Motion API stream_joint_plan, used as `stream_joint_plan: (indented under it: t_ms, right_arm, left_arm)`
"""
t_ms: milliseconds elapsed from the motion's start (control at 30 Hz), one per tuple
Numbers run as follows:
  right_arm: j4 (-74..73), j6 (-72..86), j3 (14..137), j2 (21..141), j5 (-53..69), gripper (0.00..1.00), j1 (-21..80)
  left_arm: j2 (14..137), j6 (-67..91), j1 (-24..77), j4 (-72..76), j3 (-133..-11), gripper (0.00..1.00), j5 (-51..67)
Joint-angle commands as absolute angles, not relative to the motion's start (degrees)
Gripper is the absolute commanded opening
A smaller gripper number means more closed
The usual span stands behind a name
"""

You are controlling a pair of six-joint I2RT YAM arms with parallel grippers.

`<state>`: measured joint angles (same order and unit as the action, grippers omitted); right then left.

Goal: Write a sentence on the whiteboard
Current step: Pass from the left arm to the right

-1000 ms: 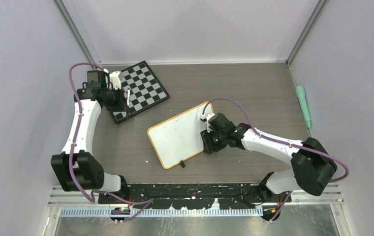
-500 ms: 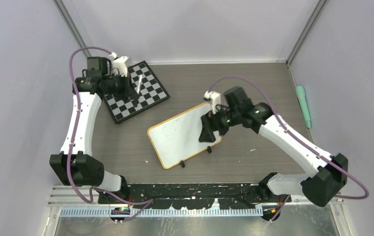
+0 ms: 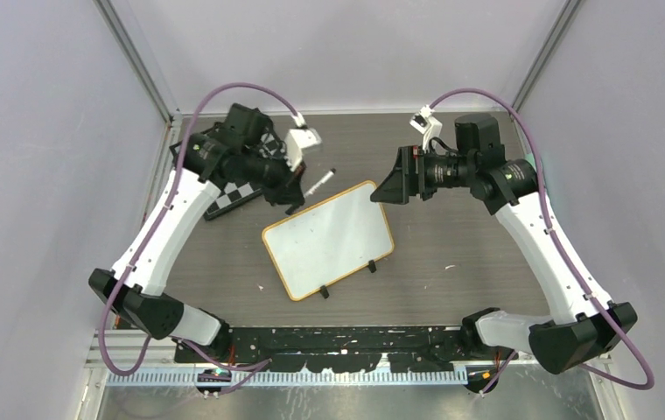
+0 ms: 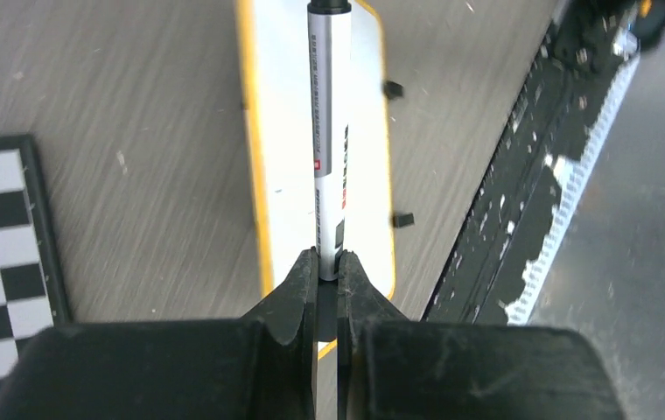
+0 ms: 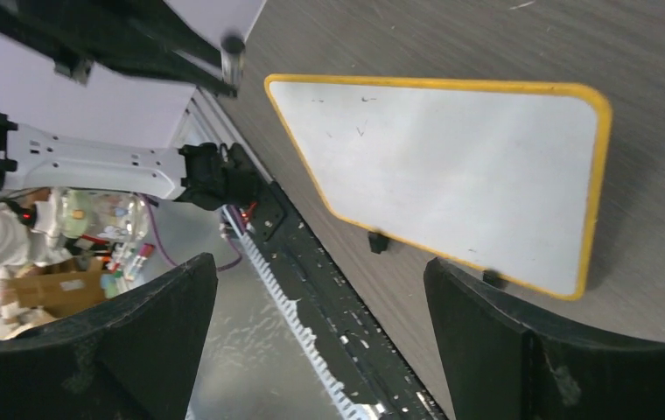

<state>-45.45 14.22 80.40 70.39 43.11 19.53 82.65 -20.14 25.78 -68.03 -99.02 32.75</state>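
Since the orange-rimmed white whiteboard [image 3: 329, 241] lies blank, the left gripper [image 4: 327, 262], jaws pinching a silver marker [image 4: 329, 131], must hand it over; right gripper [image 5: 320, 297] jaws gape wide.

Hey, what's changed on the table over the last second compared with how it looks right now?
The left pincer, shut on the marker, swung from over the chessboard toward the whiteboard's far corner. The right pincer opened, let go of the whiteboard's right edge, and pulled up and away. The whiteboard stayed put, still unwritten; the chessboard did not move.
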Motion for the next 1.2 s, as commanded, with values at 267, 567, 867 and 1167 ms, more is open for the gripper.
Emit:
stream_joint_plan:
  t_ms: [267,567,867,1167]
  right_arm:
    - [-45.0,23.9,79.4,74.3,54.8,0.82,25.0]
    - [-42.5,26.3,79.6,78.5,53.0,0.63,29.2]
    - [-41.3,26.5,78.7,80.4,52.0,0.44,31.7]
    - [-40.6,26.7,78.0,80.7,52.1,0.35,32.7]
  left_arm:
    - [84.0,-29.2,41.0,-72.1,-99.1,0.0,25.3]
    - [88.1,-30.2,46.8,-73.2,-102.5,0.0,21.4]
    - [91.1,-29.4,48.8,-73.6,-105.5,0.0,22.2]
    - [92.2,-28.2,48.9,-73.3,-107.2,0.0,21.9]
